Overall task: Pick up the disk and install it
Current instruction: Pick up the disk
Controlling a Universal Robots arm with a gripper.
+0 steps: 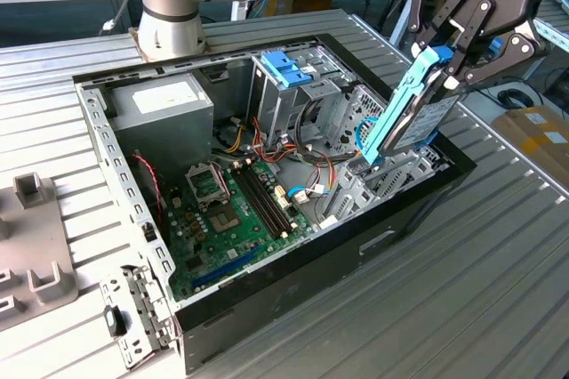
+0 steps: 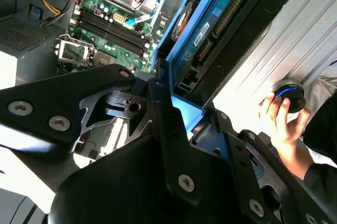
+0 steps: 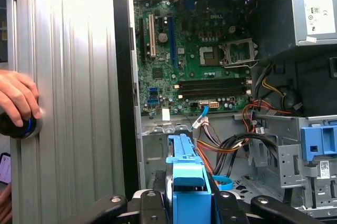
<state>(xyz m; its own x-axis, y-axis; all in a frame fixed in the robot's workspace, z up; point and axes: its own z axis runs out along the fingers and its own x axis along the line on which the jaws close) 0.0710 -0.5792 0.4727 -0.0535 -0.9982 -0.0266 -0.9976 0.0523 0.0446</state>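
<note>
The disk [image 1: 416, 116] is a grey drive in a blue carrier frame. It is held on edge and tilted over the open computer case [image 1: 133, 210], at the exterior view's right. My gripper [image 1: 451, 60] is shut on its upper end. Its lower end reaches down to the metal drive bay [image 1: 391, 179] by the case's near right corner. In the second wrist view the disk [image 2: 226, 29] runs away from the black fingers [image 2: 168, 119], its connector side showing. In the first wrist view the blue frame [image 3: 187, 179] sits clamped in my gripper [image 3: 187, 205].
Inside the case lie a green motherboard [image 1: 236, 210], a grey power-supply box [image 1: 160, 108], a metal cage with a blue handle [image 1: 286, 68] and loose cables [image 1: 311, 174]. A person's hand [image 2: 284, 111] rests on a round knob beside the case. Grey fixtures [image 1: 36, 192] sit on the ribbed table.
</note>
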